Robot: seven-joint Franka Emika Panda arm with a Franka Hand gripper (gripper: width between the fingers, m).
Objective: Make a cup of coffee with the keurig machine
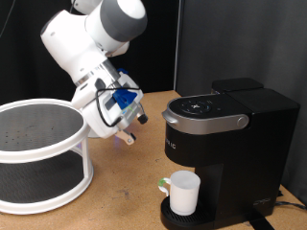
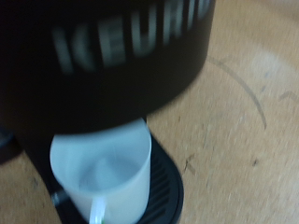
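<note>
The keurig machine (image 1: 225,129) stands at the exterior view's right, a black box with its silver-grey lid handle down. The white cup (image 1: 182,192) sits on its round drip tray under the spout. My gripper (image 1: 128,132) hangs in the air to the left of the machine, about level with its lid and touching nothing I can make out. In the blurred wrist view the machine's lettered front (image 2: 121,42) fills the upper part, with the cup (image 2: 103,173) and the dark drip tray (image 2: 163,187) below. My fingers do not show in the wrist view.
A white two-tier round rack (image 1: 38,153) stands at the exterior view's left on the wooden table (image 1: 125,187). A small greenish patch is on the cup's handle. Dark curtains hang behind.
</note>
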